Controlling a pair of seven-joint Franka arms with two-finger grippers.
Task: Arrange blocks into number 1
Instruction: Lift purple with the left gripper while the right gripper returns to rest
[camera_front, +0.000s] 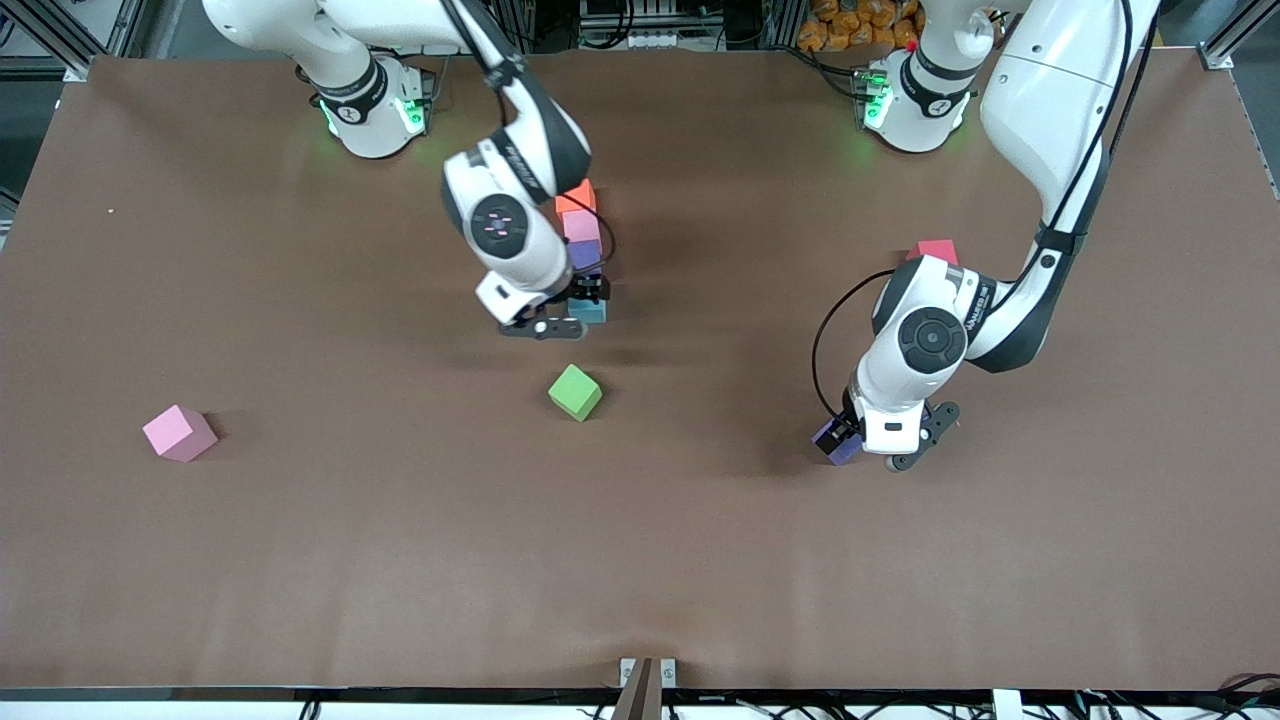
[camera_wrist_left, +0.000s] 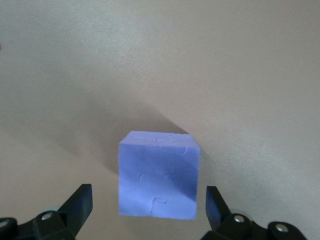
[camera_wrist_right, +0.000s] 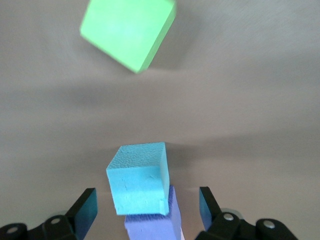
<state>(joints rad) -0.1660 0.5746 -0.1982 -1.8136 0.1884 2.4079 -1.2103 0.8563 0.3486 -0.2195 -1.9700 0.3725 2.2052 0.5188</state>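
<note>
A column of blocks lies mid-table: orange (camera_front: 577, 199), pink (camera_front: 581, 227), purple (camera_front: 585, 254), then light blue (camera_front: 589, 312) nearest the front camera. My right gripper (camera_front: 583, 296) is open over the light blue block (camera_wrist_right: 138, 184), its fingers standing off both sides; the column's purple block (camera_wrist_right: 152, 227) touches that block. The green block (camera_front: 575, 392) lies nearer the camera, also seen in the right wrist view (camera_wrist_right: 127, 31). My left gripper (camera_front: 850, 436) is open around the second purple block (camera_wrist_left: 159, 175), fingertips apart from it. The red block (camera_front: 933, 250) and second pink block (camera_front: 179, 432) lie apart.
The brown table (camera_front: 400, 560) carries nothing else. The red block sits close beside the left arm's forearm. The lone pink block is toward the right arm's end, well away from both grippers.
</note>
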